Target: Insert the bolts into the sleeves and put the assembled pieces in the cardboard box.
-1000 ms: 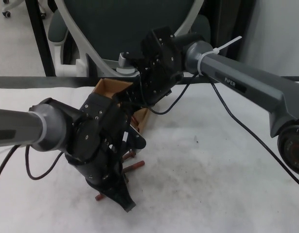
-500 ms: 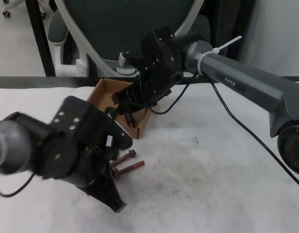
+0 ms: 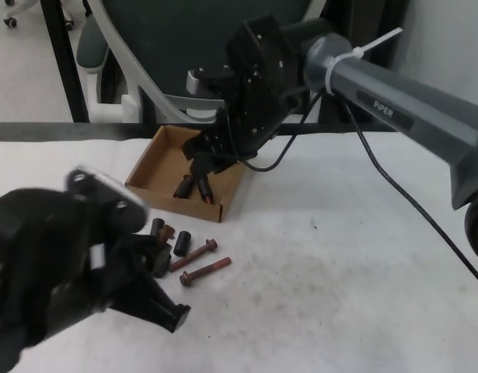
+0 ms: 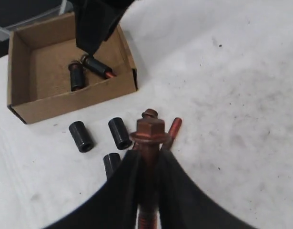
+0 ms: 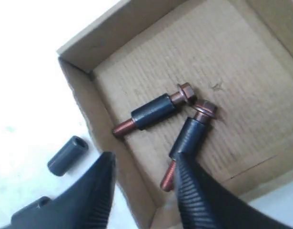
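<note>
1. The left gripper is clamped on a bolt. It pinches the shank, and the hex head juts past the fingertips.
2. That arm hangs low over the near left of the bench, above the loose parts.
3. Three loose sleeves lie on the bench just near of the cardboard box. Two spare bolts lie just to their right.
4. The right gripper is spread wide and holds nothing. It is poised over the box's near right corner at the far side of the bench.
5. Two assembled pieces lie inside the box with their heads touching.
6. The step in hand is probably joining the held bolt to a sleeve.
7. To do it well, grip the sleeve mid-body with both ends clear. Line its bore up with the shank before pushing, since a tilt would likely jam it.
</note>
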Controlling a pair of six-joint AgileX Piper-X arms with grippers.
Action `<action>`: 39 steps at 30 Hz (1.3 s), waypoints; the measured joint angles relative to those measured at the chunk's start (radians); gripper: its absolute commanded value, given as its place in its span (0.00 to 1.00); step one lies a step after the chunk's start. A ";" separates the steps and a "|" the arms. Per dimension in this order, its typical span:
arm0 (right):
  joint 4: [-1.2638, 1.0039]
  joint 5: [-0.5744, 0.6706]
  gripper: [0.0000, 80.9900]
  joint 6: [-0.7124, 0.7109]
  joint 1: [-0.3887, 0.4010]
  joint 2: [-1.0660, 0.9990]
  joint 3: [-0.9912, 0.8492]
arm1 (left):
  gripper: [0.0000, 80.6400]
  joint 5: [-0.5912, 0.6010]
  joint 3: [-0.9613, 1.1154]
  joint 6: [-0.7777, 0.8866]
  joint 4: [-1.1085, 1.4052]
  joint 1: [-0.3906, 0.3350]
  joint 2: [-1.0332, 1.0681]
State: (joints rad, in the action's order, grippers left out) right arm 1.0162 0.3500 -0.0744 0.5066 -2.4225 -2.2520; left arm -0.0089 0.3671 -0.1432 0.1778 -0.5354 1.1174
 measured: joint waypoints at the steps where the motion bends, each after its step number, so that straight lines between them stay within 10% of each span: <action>1: 0.004 0.000 0.48 -0.002 0.004 0.004 -0.002 | 0.01 -0.006 -0.013 0.004 0.010 0.000 -0.025; 39: -0.129 -0.158 0.48 0.121 0.198 0.347 0.467 | 0.01 -0.012 -0.238 0.181 0.085 0.055 -0.539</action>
State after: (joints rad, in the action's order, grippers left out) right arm 0.8872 0.1919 0.0466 0.7050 -2.0757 -1.7852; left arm -0.0205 0.1295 0.0383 0.2628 -0.4809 0.5782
